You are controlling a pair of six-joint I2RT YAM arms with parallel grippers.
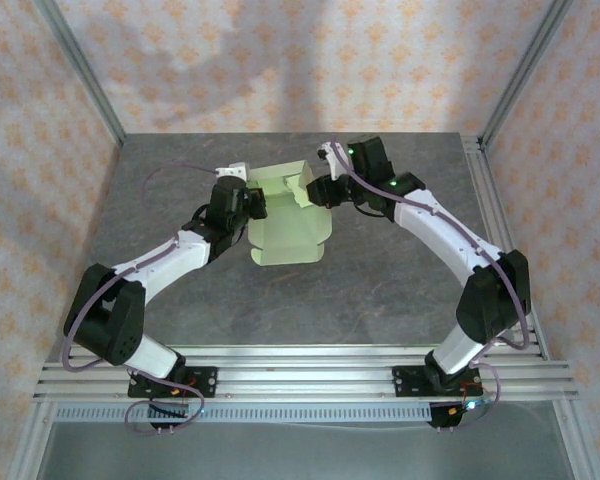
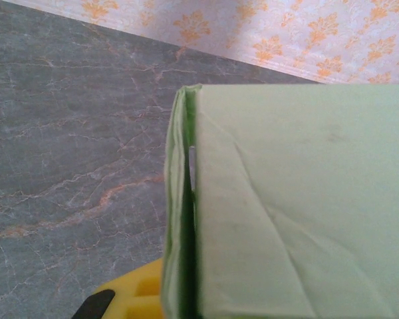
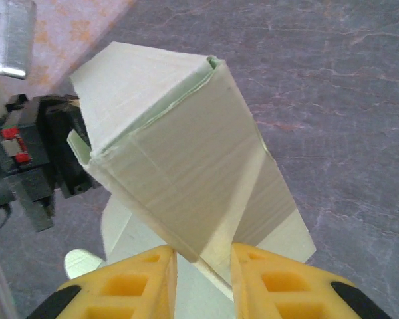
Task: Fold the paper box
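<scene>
I'm looking at a grey, marble-veined table (image 1: 400, 290) with walls (image 1: 280, 60) papered in a peach floral print on three sides. The paper box (image 1: 285, 240), thin pale-green creased card, is sitting half-formed at the far middle, its long axis running near to far, with walls raised at the far end and a flat panel lying nearward. My left gripper (image 1: 255, 205) is clenching its left wall, while the right gripper (image 3: 203, 256) is straddling a folded corner; I cannot tell whether it is pinching.
</scene>
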